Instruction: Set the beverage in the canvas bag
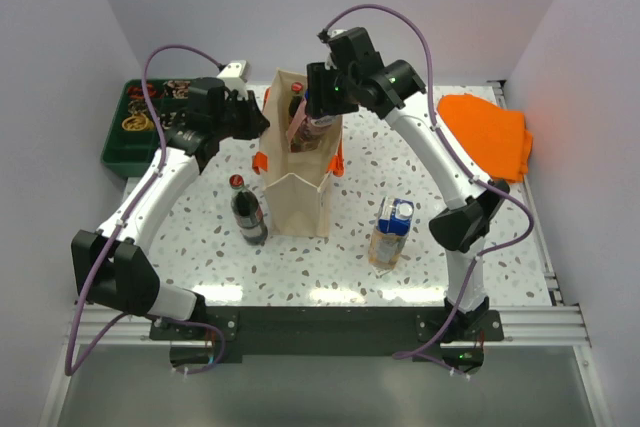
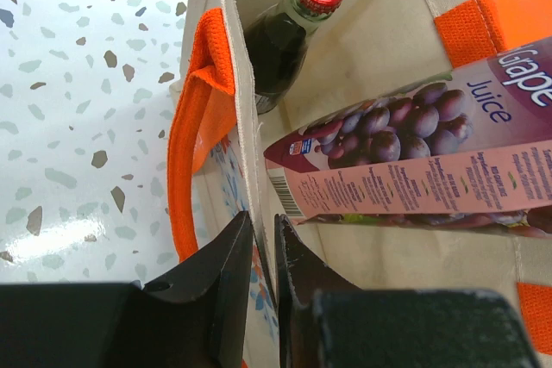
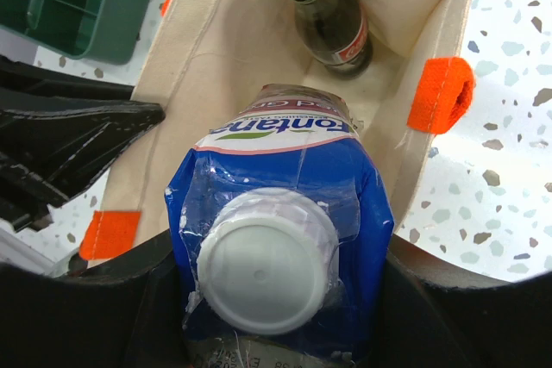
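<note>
The beige canvas bag (image 1: 298, 187) with orange handles stands upright mid-table. My right gripper (image 1: 322, 99) is shut on a grape juice carton (image 1: 312, 133) with a blue top and white cap (image 3: 266, 258), holding it in the bag's mouth. In the right wrist view the carton (image 3: 285, 178) points down into the bag (image 3: 216, 49). A red-capped cola bottle (image 3: 323, 15) stands inside at the far end. My left gripper (image 2: 263, 239) is shut on the bag's side wall (image 2: 226, 84) next to an orange handle (image 2: 194, 127). The carton (image 2: 414, 161) is tilted, its lower end inside the bag.
A second cola bottle (image 1: 248, 212) stands on the table left of the bag. Another carton (image 1: 390, 232) stands to its right. A folded orange cloth (image 1: 488, 132) lies at the back right. A green tray (image 1: 120, 142) with small items sits at the back left.
</note>
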`<act>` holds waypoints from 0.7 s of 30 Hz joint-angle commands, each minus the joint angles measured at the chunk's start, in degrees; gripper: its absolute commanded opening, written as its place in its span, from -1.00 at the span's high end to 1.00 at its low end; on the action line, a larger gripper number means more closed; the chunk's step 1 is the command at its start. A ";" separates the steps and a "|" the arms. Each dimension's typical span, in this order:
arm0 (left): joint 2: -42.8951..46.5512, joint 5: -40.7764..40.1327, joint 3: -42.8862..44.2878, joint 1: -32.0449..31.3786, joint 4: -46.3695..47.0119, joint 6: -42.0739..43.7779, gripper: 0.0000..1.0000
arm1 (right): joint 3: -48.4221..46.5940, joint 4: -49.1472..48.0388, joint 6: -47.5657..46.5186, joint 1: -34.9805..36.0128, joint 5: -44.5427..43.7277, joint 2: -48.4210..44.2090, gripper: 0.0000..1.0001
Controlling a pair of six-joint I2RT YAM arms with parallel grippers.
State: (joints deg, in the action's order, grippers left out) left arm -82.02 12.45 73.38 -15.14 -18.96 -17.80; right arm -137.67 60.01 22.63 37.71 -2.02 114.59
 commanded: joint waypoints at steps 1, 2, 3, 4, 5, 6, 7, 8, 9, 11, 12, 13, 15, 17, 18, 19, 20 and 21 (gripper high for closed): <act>0.81 1.44 -0.26 -0.24 3.14 0.31 0.58 | -8.05 -15.80 -0.22 0.25 -1.41 -2.97 1.00; 0.98 1.53 -0.43 -0.24 3.23 0.40 0.59 | -8.40 -15.89 -0.31 0.34 -1.58 -2.27 1.00; 1.07 1.61 -0.70 -0.24 3.32 0.40 0.59 | -8.58 -16.32 -0.22 0.43 -2.10 -1.30 1.00; 1.07 1.96 -0.87 -0.24 3.49 0.49 0.59 | -8.93 -16.50 -0.31 0.69 -2.20 -0.51 1.00; 1.24 2.05 -0.96 -0.24 3.75 0.66 0.59 | -9.46 -16.59 -0.05 0.78 -2.20 0.28 1.00; 1.33 2.49 -1.14 -0.33 3.84 0.66 0.59 | -10.25 -16.07 0.04 0.78 -2.37 2.29 1.00; 1.42 2.67 -1.14 -0.33 3.93 0.84 0.59 | -11.91 -15.71 0.13 0.69 -2.55 3.01 1.00; 1.42 2.84 -1.05 -0.33 4.02 0.93 0.59 | -12.36 -15.71 0.30 0.69 -2.72 3.62 1.00; 1.42 3.02 -1.05 -0.25 4.02 1.01 0.59 | -12.36 -15.89 0.22 0.69 -2.90 4.06 1.00; 1.42 3.37 -1.14 -0.33 4.11 1.19 0.59 | -11.66 -16.59 -0.22 0.87 -4.39 4.51 1.00; 1.42 3.55 -1.05 -0.33 4.11 1.28 0.59 | -11.40 -16.76 -0.48 0.96 -4.92 4.77 1.00; 1.51 3.72 -1.05 -0.33 4.11 1.37 0.59 | -11.40 -16.68 -0.66 1.04 -5.97 5.21 1.00; 1.51 3.99 -1.05 -0.33 4.11 1.45 0.59 | -11.40 -16.33 -1.36 1.04 -6.85 5.65 1.00; 1.51 4.25 -1.05 -0.33 4.20 1.72 0.59 | -11.13 -16.15 -2.15 1.31 -8.42 6.17 1.00; 1.51 4.34 -1.05 -0.33 4.20 1.89 0.59 | -10.87 -16.32 -2.59 1.92 -9.05 6.18 1.00; 1.42 4.43 -1.05 -0.33 4.02 2.07 0.59 | -10.26 -16.59 -3.29 2.19 -9.84 6.26 1.00; 1.51 4.43 -1.05 -0.33 4.11 2.07 0.59 | -10.08 -16.59 -3.56 2.54 -11.15 6.44 1.00; 1.42 4.43 -0.96 -0.33 4.02 2.07 0.59 | -10.08 -16.68 -3.91 2.97 -11.68 6.61 1.00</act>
State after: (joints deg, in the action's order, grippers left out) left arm -82.00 15.20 72.42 -15.14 -17.19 -17.15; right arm -142.91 58.87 20.67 39.22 -8.32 127.04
